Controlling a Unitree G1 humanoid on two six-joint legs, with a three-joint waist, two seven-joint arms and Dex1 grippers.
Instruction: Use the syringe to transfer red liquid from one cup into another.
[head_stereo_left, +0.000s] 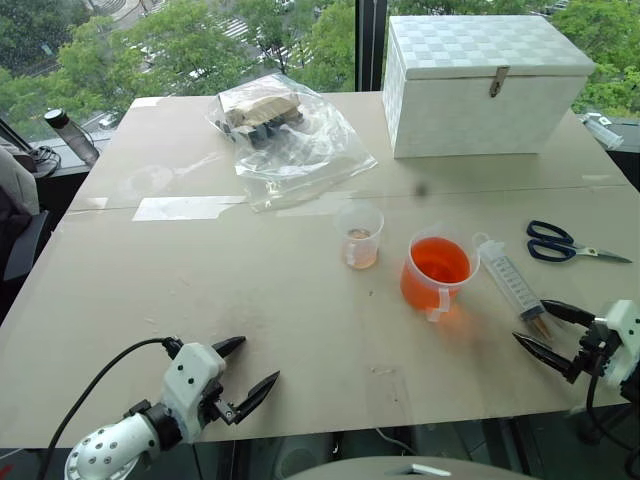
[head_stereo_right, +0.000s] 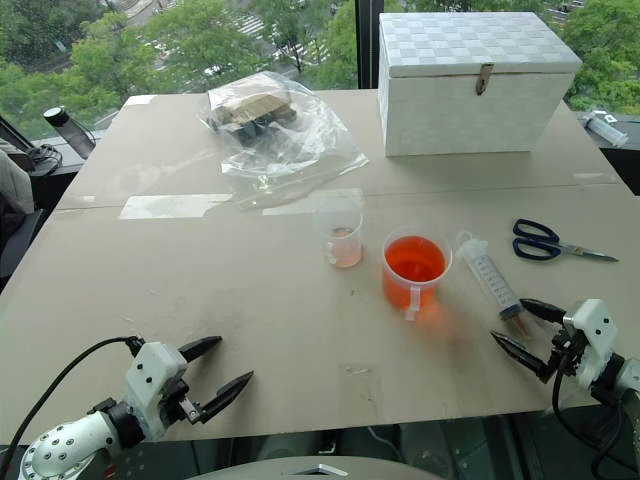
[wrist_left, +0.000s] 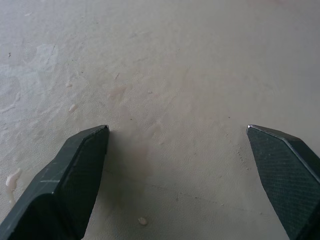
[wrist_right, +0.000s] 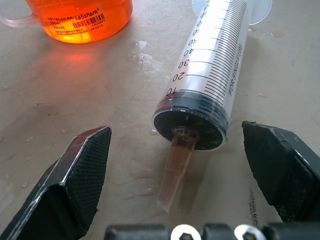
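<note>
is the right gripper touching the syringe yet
Apart. The right wrist view shows the open right gripper with bare table between each finger and the syringe.

The beaker (wrist_right: 80, 20) and syringe (wrist_right: 210, 75) are cropped.

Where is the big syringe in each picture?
Left eye view: the syringe lies on the table, right of the orange beaker, its tip toward the right tool.
Right eye view: the same spot, between the beaker and the scissors.
Left wrist view: bare table between the open left tool's fingers.
Right wrist view: the syringe lies close ahead, tip pointing at the camera.
Shared landmark: the orange beaker.
</note>
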